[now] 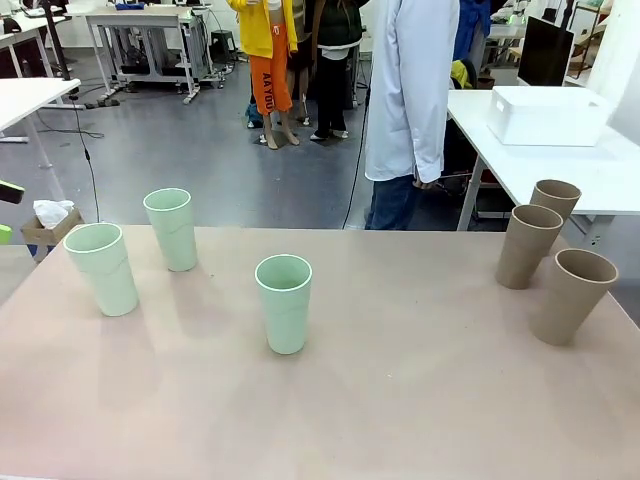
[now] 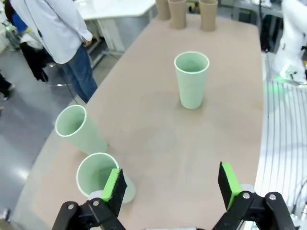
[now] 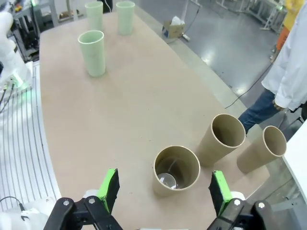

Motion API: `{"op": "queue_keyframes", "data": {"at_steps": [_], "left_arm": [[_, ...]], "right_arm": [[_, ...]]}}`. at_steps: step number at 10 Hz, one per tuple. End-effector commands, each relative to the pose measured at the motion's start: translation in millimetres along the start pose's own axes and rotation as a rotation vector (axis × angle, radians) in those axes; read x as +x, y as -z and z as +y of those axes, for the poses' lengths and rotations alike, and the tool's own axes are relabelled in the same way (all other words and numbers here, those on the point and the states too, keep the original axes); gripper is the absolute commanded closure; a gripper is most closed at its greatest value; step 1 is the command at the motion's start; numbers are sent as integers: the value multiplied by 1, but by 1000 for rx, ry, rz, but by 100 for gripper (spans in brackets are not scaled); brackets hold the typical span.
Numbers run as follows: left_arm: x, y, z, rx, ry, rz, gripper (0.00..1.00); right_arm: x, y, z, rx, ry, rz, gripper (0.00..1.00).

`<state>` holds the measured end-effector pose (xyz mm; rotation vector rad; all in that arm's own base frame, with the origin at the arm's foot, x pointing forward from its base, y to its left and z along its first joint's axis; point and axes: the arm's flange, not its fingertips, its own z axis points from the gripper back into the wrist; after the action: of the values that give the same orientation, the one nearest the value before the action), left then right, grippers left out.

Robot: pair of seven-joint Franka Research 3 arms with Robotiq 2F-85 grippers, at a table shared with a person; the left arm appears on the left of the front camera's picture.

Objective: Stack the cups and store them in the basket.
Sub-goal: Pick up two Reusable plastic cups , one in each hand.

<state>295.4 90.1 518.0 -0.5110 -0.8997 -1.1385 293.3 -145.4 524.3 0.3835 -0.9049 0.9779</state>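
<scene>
Cup (image 2: 92, 173) partly behind left claw (image 2: 170, 176)

Three pale mint green tapered tumblers (image 1: 284, 303) stand apart at left and centre of the pinkish-brown tabletop (image 1: 400, 400), three tan-brown tapered tumblers (image 1: 572, 296) cluster at middle right, and a white rectangular plastic basket (image 1: 548, 115) sits on a white table (image 1: 600, 180) behind, upper right.
</scene>
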Motion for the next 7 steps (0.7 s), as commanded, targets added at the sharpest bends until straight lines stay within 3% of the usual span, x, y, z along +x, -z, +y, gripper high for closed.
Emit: {"op": "queue_keyframes", "data": {"at_steps": [1,5,6,7], "left_arm": [[-15,18,-25,10,3,-49,0],[-15,9,-28,38,2,-104,0],[-15,9,-28,129,-67,-70,0],[-4,-10,0,32,-19,-80,0]], "right_arm": [[-20,16,8,36,-5,-51,0],[-21,18,1,33,6,-99,0],[-21,19,1,38,34,-105,0],[-17,13,-9,38,30,-72,0]]}}
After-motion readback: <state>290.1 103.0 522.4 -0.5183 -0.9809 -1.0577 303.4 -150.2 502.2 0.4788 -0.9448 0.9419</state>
